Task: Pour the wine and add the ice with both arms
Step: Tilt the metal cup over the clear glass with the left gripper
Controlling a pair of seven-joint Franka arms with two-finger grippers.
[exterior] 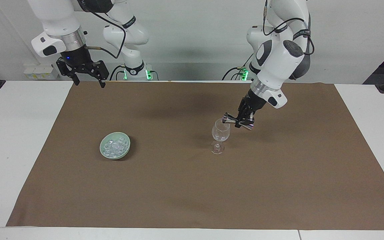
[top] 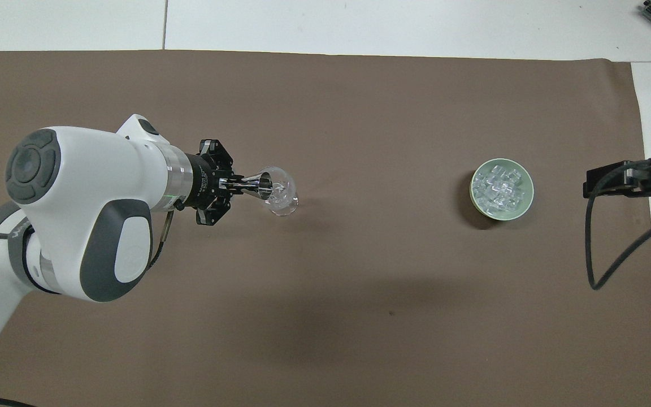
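Observation:
A clear stemmed glass (exterior: pixel 220 133) (top: pixel 280 195) stands on the brown mat toward the left arm's end. My left gripper (exterior: pixel 244 120) (top: pixel 228 184) is shut on the waist of a silver jigger (exterior: pixel 234 120) (top: pixel 255 183). The jigger lies tipped sideways with its mouth at the glass rim. No wine is visible. The ice (exterior: pixel 114 146) (top: pixel 499 186) fills a pale green bowl (exterior: pixel 101 147) (top: pixel 527 203) toward the right arm's end. My right gripper (exterior: pixel 90 83) (top: pixel 613 181) hangs open and empty above the mat's corner by its own base, and that arm waits.
The brown mat (exterior: pixel 192 193) covers most of the white table (exterior: pixel 12 133). A black cable (top: pixel 613 265) loops down from the right wrist beside the bowl.

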